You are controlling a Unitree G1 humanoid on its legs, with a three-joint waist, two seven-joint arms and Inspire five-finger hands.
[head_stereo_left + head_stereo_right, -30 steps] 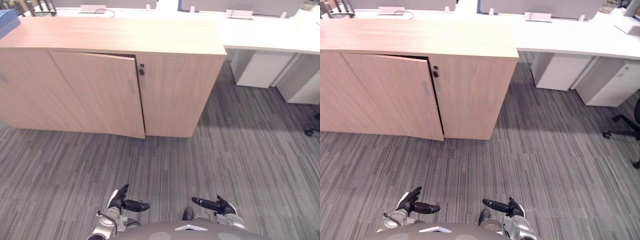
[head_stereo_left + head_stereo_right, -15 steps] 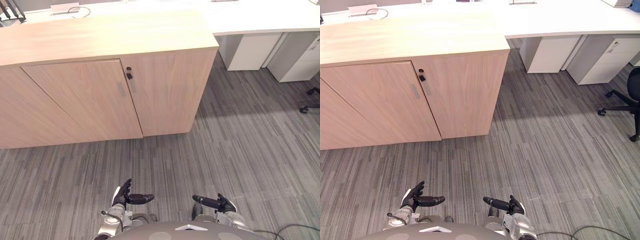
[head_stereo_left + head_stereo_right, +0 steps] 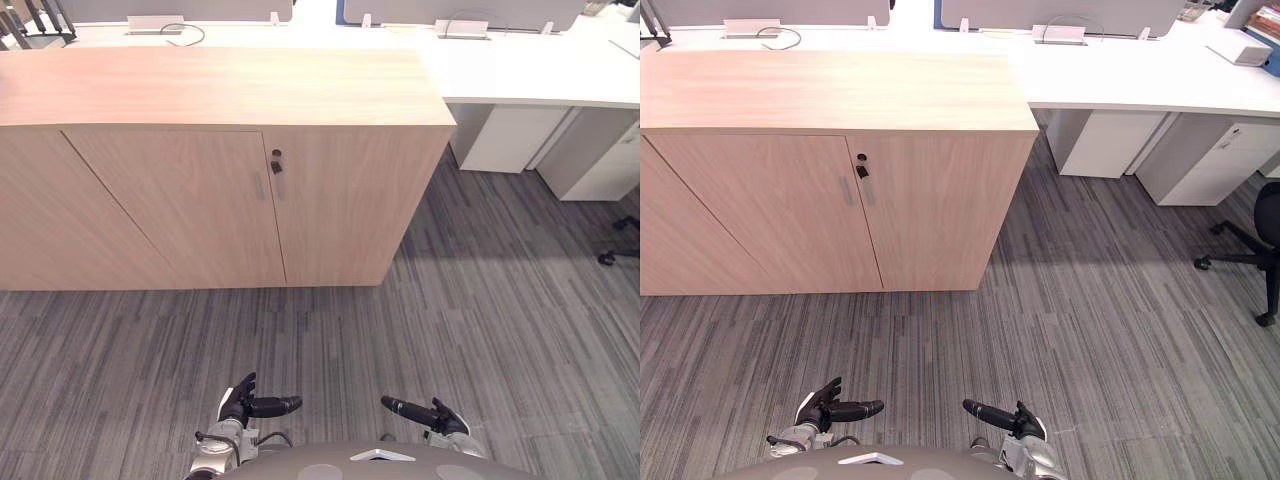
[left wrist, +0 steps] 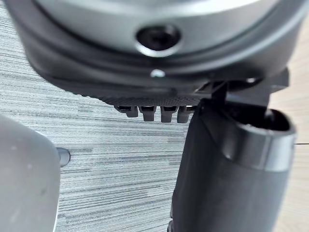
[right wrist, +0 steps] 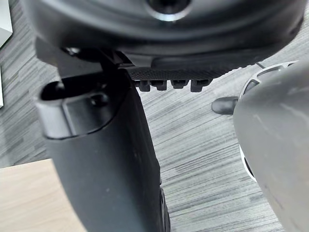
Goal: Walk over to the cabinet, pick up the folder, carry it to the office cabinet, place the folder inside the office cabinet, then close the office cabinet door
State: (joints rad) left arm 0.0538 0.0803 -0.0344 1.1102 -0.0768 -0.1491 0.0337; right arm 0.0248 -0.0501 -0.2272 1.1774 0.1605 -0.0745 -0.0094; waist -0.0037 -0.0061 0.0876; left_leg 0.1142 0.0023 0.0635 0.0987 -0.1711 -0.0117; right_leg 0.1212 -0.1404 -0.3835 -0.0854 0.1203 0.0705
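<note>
Cabinet (image 3: 340,210): wood, 2 doors shut.
L hand (image 3: 245,405): low, fingers straight, empty.
R hand (image 3: 432,413): fingers straight, empty.
Floor (image 3: 480,300): grey carpet.
Desk (image 3: 530,75): white, behind cabinet.

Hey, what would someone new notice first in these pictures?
A wide light-wood cabinet stands ahead on the grey carpet, its doors shut. White desks run behind it to the right. Low down, the left robot hand and right robot hand are open and empty.
</note>
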